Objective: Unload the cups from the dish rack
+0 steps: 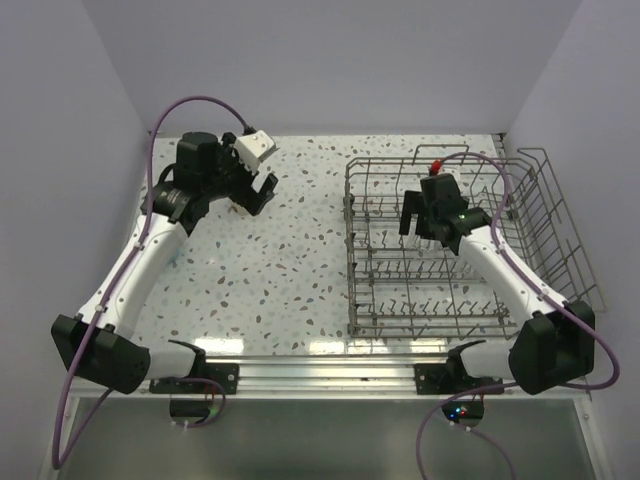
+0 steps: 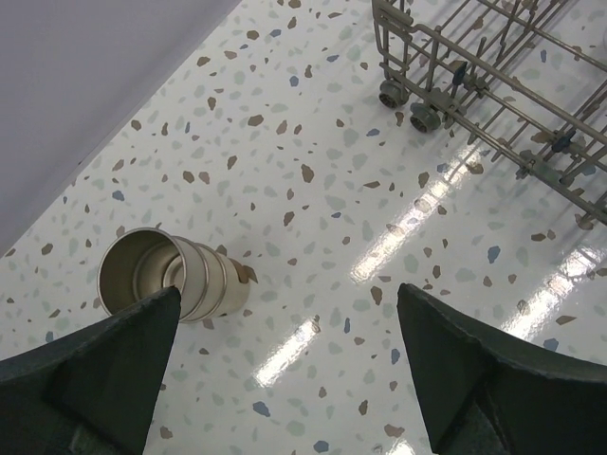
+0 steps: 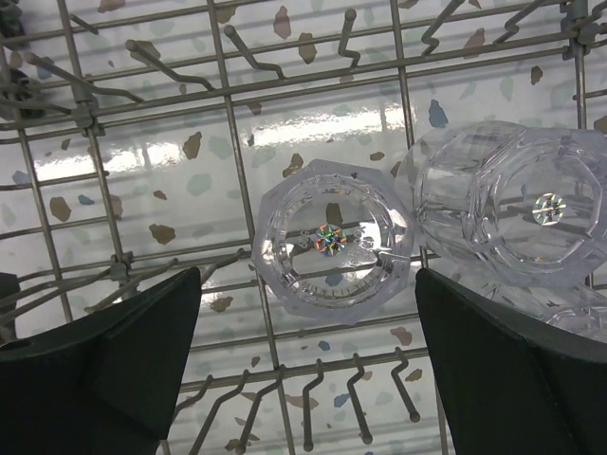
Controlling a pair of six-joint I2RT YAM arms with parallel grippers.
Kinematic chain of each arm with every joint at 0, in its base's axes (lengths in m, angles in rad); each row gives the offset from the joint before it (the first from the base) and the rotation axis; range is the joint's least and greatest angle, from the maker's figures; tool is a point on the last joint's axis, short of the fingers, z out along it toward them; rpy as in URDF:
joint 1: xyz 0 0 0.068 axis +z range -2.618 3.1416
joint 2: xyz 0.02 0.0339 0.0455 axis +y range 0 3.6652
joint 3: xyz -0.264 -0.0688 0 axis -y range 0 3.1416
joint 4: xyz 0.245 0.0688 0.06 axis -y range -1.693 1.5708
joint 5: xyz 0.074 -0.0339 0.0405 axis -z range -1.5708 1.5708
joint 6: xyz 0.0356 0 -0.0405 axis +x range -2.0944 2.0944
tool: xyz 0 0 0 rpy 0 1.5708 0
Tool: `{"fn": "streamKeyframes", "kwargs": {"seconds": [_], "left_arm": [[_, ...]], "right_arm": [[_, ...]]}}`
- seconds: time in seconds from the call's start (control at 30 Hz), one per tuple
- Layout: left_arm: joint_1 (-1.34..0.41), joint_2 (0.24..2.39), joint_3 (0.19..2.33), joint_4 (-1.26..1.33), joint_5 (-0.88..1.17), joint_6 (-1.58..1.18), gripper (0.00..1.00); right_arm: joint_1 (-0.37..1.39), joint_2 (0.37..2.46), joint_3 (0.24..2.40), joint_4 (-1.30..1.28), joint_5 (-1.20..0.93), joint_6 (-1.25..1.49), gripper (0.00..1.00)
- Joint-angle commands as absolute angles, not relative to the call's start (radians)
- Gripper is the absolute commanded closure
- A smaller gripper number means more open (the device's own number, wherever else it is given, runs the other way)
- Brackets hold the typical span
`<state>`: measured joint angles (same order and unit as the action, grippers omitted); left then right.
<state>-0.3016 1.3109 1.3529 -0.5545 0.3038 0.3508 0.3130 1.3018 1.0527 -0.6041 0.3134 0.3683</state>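
Note:
A metallic beige tumbler (image 2: 171, 275) stands upright on the speckled table, mouth toward the camera, beside the left finger. My left gripper (image 2: 289, 294) is open and empty above the table, left of the dish rack (image 1: 450, 250); it also shows in the top view (image 1: 257, 192). My right gripper (image 3: 308, 277) is open and empty over the rack, just above an upside-down clear glass tumbler (image 3: 332, 237). A second clear tumbler (image 3: 531, 204) stands to its right. The right gripper shows in the top view (image 1: 432, 228) too. No mugs are in view.
The rack's corner with its small wheels (image 2: 396, 95) shows at the upper right of the left wrist view. Upright wire tines (image 3: 351, 398) surround the glasses. Purple walls (image 1: 60, 120) close the table at the left, back and right.

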Motion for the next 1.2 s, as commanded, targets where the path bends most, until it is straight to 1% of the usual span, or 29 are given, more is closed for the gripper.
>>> {"fn": "streamKeyframes", "kwargs": {"seconds": [0.0,0.17,0.2,0.27,0.3,0.4,0.43,0.5,0.53,0.6,0.63,0.67,0.77,0.9,0.97,1.0,1.07,1.1,1.13,1.17], "left_arm": [[-0.302,1.27,1.318,-0.488,0.321,0.331,0.0],[-0.302,1.266,1.299,-0.492,0.336,0.333,0.0],[-0.302,1.266,1.301,-0.494,0.342,0.333,0.0],[-0.302,1.264,1.302,-0.494,0.347,0.334,0.0],[-0.302,1.266,1.304,-0.492,0.353,0.334,0.0],[-0.302,1.266,1.305,-0.494,0.354,0.334,0.0],[-0.302,1.267,1.305,-0.492,0.353,0.336,0.0],[-0.302,1.267,1.305,-0.494,0.354,0.333,0.0],[-0.302,1.27,1.305,-0.492,0.357,0.334,0.0],[-0.302,1.273,1.307,-0.494,0.368,0.331,0.01],[-0.302,1.273,1.307,-0.495,0.371,0.331,0.01],[-0.302,1.272,1.307,-0.497,0.374,0.33,0.01],[-0.298,1.275,1.307,-0.495,0.399,0.331,0.02],[-0.239,1.282,1.312,-0.471,0.547,0.315,0.02],[-0.192,1.284,1.316,-0.451,0.606,0.304,0.03],[-0.177,1.288,1.322,-0.443,0.685,0.301,0.03],[-0.12,1.293,1.33,-0.442,0.791,0.298,0.04],[-0.098,1.304,1.342,-0.446,0.922,0.305,0.05],[-0.077,1.311,1.348,-0.452,0.998,0.316,0.06],[-0.027,1.319,1.354,-0.456,1.07,0.319,0.08]], "right_arm": [[0.304,1.322,1.025,-0.545,0.373,0.393,0.02],[0.291,1.353,1.003,-0.506,0.377,0.385,0.05],[0.285,1.362,1.0,-0.496,0.377,0.382,0.09],[0.281,1.373,0.993,-0.477,0.376,0.382,0.13],[0.279,1.381,0.989,-0.474,0.376,0.379,0.2],[0.281,1.384,0.982,-0.463,0.383,0.374,0.3],[0.276,1.382,0.976,-0.46,0.385,0.37,0.37],[0.278,1.381,0.973,-0.453,0.39,0.364,0.44],[0.278,1.376,0.974,-0.451,0.39,0.361,0.56],[0.276,1.367,0.983,-0.466,0.387,0.348,0.69],[0.278,1.359,0.998,-0.477,0.388,0.342,0.73],[0.278,1.339,1.008,-0.494,0.393,0.336,0.81],[0.276,1.275,1.048,-0.528,0.405,0.304,0.87],[0.279,1.206,1.12,-0.571,0.385,0.267,0.88],[0.279,1.175,1.17,-0.58,0.342,0.255,0.88],[0.279,1.148,1.187,-0.577,0.321,0.242,0.88],[0.279,1.118,1.235,-0.539,0.214,0.238,0.88],[0.279,1.086,1.245,-0.51,0.156,0.245,0.88],[0.279,1.074,1.255,-0.47,0.099,0.259,0.88],[0.279,1.065,1.258,-0.383,-0.014,0.276,0.88]]}}
